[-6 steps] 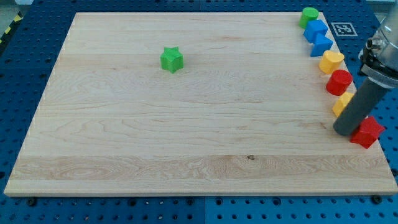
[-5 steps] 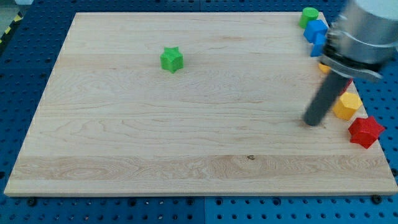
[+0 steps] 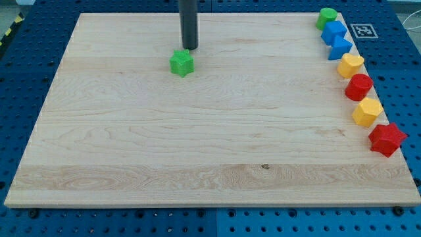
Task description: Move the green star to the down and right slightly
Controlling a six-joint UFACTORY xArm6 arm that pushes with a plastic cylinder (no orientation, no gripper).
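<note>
The green star (image 3: 181, 63) lies on the wooden board (image 3: 197, 145), left of centre in the view's upper part. My tip (image 3: 190, 48) stands just above the star toward the view's top, slightly to its right, very close to its upper edge. I cannot tell whether it touches the star. The dark rod rises straight up out of the view's top.
A line of blocks runs down the board's right edge: a green block (image 3: 327, 16), two blue blocks (image 3: 334, 31) (image 3: 340, 47), a yellow block (image 3: 350, 65), a red block (image 3: 359, 86), another yellow block (image 3: 366, 112) and a red star (image 3: 387, 139).
The rod has swept from the right edge near the red star and yellow block across the board to just above the green star. No block has moved.
</note>
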